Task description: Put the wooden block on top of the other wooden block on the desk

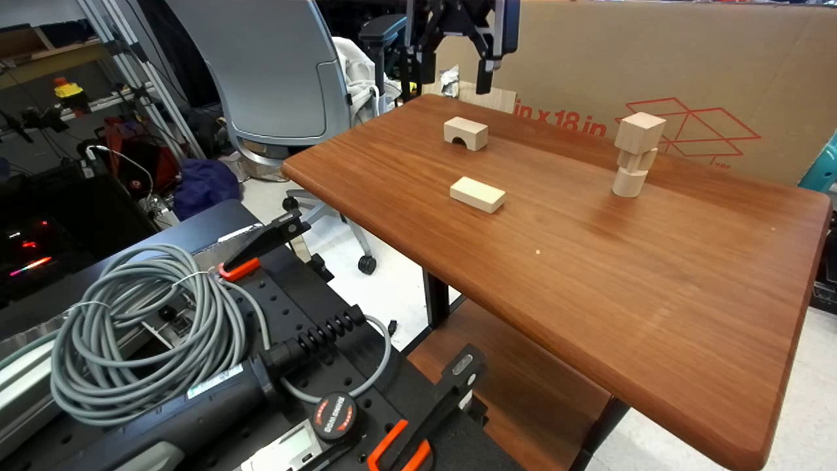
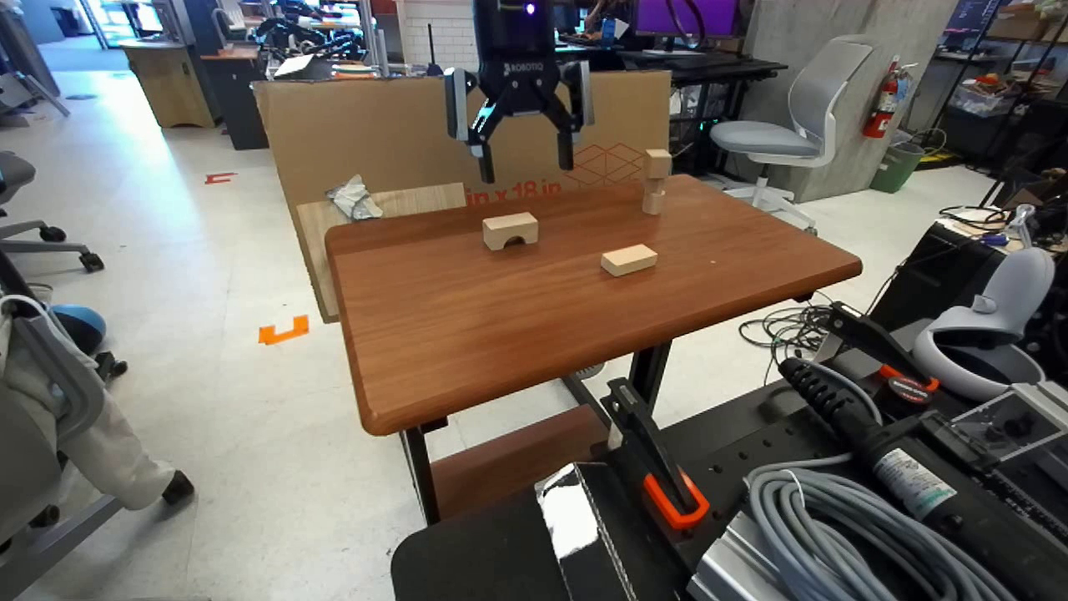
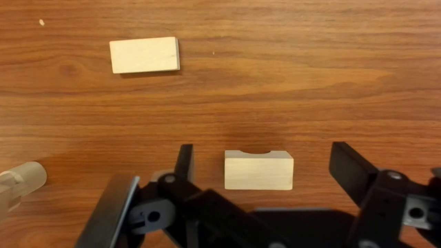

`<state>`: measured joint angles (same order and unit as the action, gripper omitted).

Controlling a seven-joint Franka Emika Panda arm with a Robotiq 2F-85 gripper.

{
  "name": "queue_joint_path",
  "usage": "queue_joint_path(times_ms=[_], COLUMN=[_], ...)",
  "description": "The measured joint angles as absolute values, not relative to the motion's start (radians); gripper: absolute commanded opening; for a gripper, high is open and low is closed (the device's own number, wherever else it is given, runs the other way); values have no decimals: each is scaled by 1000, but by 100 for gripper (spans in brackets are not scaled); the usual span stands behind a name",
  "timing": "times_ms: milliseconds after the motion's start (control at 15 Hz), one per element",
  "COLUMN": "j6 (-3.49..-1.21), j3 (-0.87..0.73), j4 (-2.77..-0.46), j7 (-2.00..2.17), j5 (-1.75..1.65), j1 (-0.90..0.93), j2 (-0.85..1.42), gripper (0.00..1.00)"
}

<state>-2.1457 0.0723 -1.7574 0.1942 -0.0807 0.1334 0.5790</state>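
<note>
Desk (image 3: 310, 113): glossy reddish brown, darker grain streaking across the wrist view. Notched wooden block (image 1: 465, 127): pale tan, faint grain on top in the wrist view. Flat wooden block (image 3: 144, 55): plain, pale cream. Upright wooden stack (image 1: 638, 136): pale tan throughout. Gripper (image 2: 526, 165): black with silver-grey. Cardboard sheet (image 1: 569, 52): dull brown, red lettering, red line drawing. Clamp (image 2: 642, 430): black and bright orange. Cable coil (image 1: 75, 366): grey. Floor (image 2: 267, 467): off-white. Fire extinguisher (image 2: 878, 123): red.

Wrist view: free desk (image 3: 275, 96) mid-frame between bar (image 3: 144, 55), upper left, and arch (image 3: 259, 174), lower centre; gaps beside arch toward both fingers (image 3: 349, 172); tower (image 3: 29, 175) obstructs lower left.
</note>
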Motion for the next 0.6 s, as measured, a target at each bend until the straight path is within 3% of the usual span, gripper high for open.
queue_joint_path(times_ms=[600], j6=[-2178], j3=[70], j4=[-1647], j7=[175], j5=[-82], j1=[145], j2=[713], gripper=[100])
